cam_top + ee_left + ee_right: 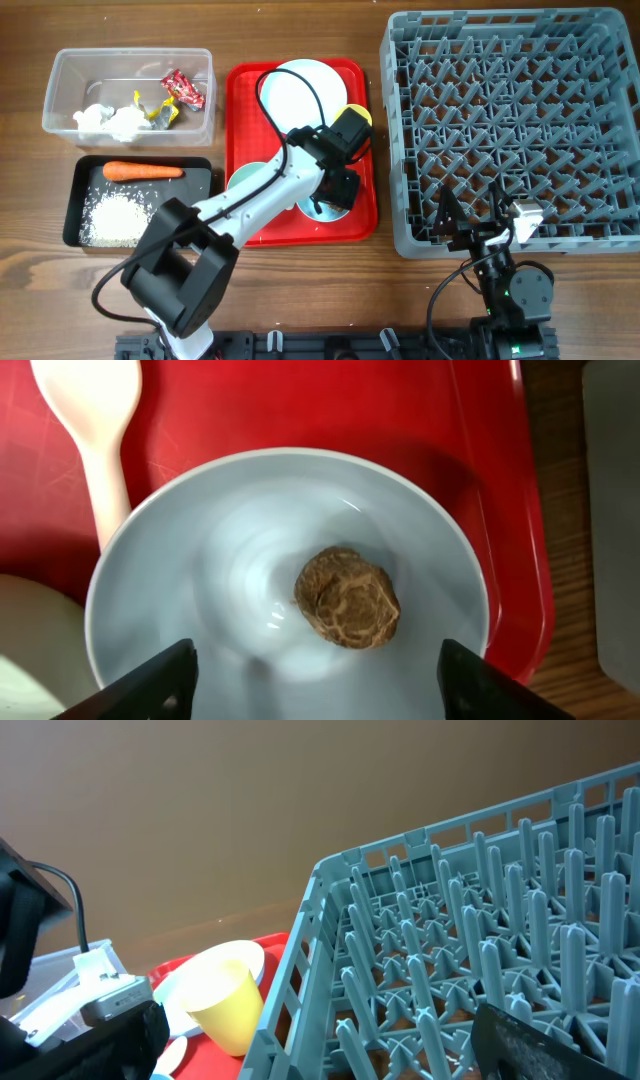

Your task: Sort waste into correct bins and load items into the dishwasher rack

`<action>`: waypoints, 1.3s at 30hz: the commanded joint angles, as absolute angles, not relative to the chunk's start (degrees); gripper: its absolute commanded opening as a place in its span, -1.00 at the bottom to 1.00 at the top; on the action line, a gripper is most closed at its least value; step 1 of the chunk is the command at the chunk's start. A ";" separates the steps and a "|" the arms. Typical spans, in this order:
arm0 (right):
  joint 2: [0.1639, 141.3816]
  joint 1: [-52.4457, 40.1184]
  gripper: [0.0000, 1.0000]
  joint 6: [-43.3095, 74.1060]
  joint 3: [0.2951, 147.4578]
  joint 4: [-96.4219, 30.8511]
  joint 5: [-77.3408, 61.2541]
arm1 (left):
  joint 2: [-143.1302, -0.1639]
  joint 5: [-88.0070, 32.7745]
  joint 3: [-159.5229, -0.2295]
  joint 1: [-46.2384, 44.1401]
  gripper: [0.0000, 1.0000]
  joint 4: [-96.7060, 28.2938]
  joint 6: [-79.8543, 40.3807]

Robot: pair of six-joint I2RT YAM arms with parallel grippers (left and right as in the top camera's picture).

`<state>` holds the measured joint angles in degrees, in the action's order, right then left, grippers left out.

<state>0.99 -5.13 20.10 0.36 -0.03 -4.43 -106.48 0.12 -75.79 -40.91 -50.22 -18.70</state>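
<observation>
My left gripper [315,682] hangs open over the light-blue bowl [200,550] on the red tray. A small brown round lump [347,597] lies in the bowl, just ahead of the black fingertips [160,685] and free of them. From overhead the left gripper [335,190] covers most of that bowl [320,212]. The white spoon [95,430] lies beside the bowl. My right gripper [480,215] is open at the front edge of the grey dishwasher rack [400,200], holding nothing. From overhead the right gripper [330,1050] is above the rack's pegs.
The clear tub [60,90] holds white tissues [105,120] and red and yellow wrappers [183,88]. The black tray [72,205] holds a carrot [143,171] and rice [118,218]. On the red tray [245,120] are a plate [305,95], a yellow cup [225,995] and a pale green bowl [245,180].
</observation>
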 commanded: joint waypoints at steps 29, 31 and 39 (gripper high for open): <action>0.64 -5.30 0.99 19.66 0.30 0.14 -3.86 | -105.03 0.64 -67.46 -40.07 0.22 -42.46 -18.37; 0.64 -5.30 0.99 19.68 0.30 0.14 -3.86 | -104.99 1.87 -67.51 -40.01 0.07 -42.70 -18.39; 0.64 -5.30 0.99 19.68 0.30 0.14 -3.86 | -101.25 2.11 -69.10 -40.01 -0.14 -44.49 -18.41</action>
<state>0.99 -5.13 20.10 0.36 -0.03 -4.43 -105.10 0.75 -68.20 -40.42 -44.34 -18.65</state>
